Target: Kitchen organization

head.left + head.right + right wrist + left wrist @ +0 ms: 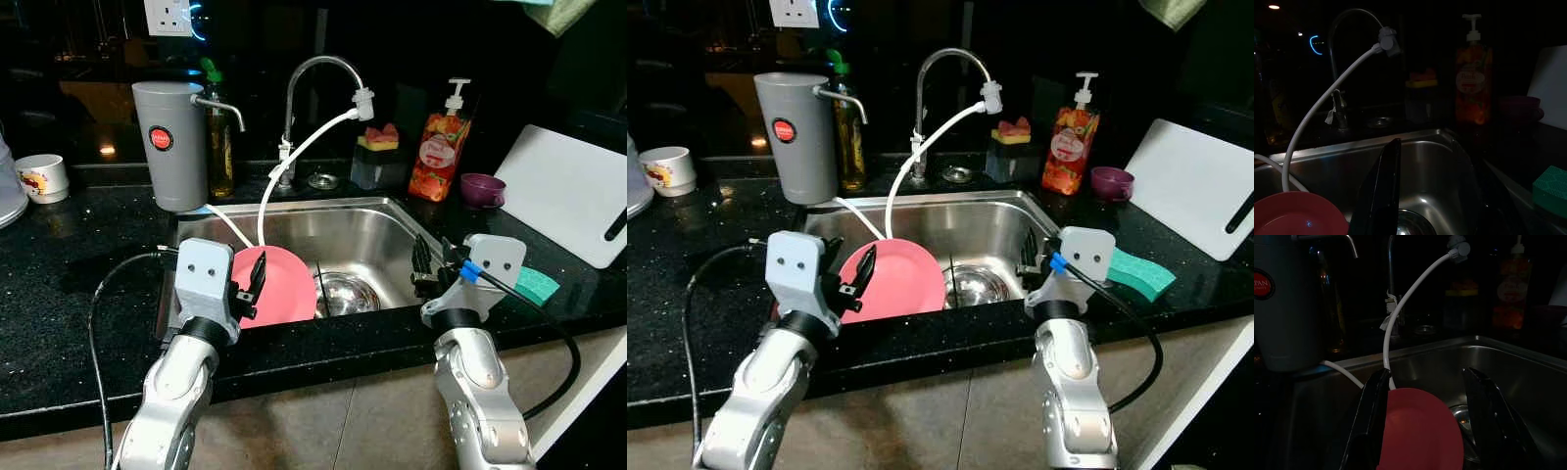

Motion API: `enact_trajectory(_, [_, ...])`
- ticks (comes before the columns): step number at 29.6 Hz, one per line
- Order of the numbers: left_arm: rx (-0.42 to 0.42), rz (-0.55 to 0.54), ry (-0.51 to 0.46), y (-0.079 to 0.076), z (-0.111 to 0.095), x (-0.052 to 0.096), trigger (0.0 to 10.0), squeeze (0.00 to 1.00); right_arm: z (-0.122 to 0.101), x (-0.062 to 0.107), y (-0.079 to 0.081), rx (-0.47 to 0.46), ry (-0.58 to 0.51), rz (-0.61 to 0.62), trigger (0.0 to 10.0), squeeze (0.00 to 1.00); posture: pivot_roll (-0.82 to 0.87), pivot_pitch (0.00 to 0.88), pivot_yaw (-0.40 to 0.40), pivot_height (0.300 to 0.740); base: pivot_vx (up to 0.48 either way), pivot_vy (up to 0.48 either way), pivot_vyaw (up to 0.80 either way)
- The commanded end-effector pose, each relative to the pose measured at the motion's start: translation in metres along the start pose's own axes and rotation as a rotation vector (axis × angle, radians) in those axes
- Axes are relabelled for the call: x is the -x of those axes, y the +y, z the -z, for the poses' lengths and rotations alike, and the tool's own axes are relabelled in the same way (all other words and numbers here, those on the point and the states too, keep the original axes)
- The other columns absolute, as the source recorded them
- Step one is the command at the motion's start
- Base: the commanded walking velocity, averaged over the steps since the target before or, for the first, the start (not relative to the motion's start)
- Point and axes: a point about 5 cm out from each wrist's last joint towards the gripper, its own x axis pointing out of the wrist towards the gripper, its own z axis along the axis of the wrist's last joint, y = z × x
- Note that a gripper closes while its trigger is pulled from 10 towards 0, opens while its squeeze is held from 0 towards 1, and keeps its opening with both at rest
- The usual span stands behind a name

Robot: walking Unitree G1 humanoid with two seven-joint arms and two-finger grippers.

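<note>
Black speckled countertop (78, 294) surrounds the steel sink (382, 230) you face, with the room behind it dark. You have both arms raised over the sink's front edge.

Your left gripper (1432, 426) sits at the near left of the basin, its two black fingers (1369, 421) spread apart. A pink plate (279, 284) stands tilted on edge in the sink just beyond them; in the left wrist view the plate lies between the fingers, close against one of them, but you cannot tell whether it is touched, and the other finger is clear of it.

Your right gripper (423, 266) hovers over the sink's right rim. One finger (1382, 188) shows clearly in the right wrist view, while the other shows only faintly in the dark, well apart from it, so this gripper is spread. It holds nothing you can see.

A steel bowl (345, 292) rests on the basin floor beside the plate. A white hose (294, 162) runs from the tap (318, 69) down into the sink behind the plate.

On the counter, a green sponge (534, 284) lies just right of your right wrist, and a white cutting board (568, 191) leans further right. Behind the sink stand a grey dispenser (169, 142), an orange soap bottle (439, 147), a small purple bowl (482, 188), and a white mug (41, 176) at far left.
</note>
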Motion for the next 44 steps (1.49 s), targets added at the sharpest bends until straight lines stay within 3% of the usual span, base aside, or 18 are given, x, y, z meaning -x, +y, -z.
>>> enact_trajectory(1, [-0.005,-0.004,0.006,0.0003,0.0012,-0.0003,10.0,0.0,0.0023,-0.0003,-0.002,0.003,0.01,0.002,10.0,0.0,0.11,0.039,-0.078,0.74,0.0,0.0,0.0])
enact_trajectory(44, [-0.001,0.004,0.001,-0.0015,0.0017,-0.0024,10.0,0.0,0.0033,-0.0026,0.0021,-0.001,0.01,-0.017,10.0,0.0,0.12,0.023,-0.082,0.74,0.0,0.0,0.0])
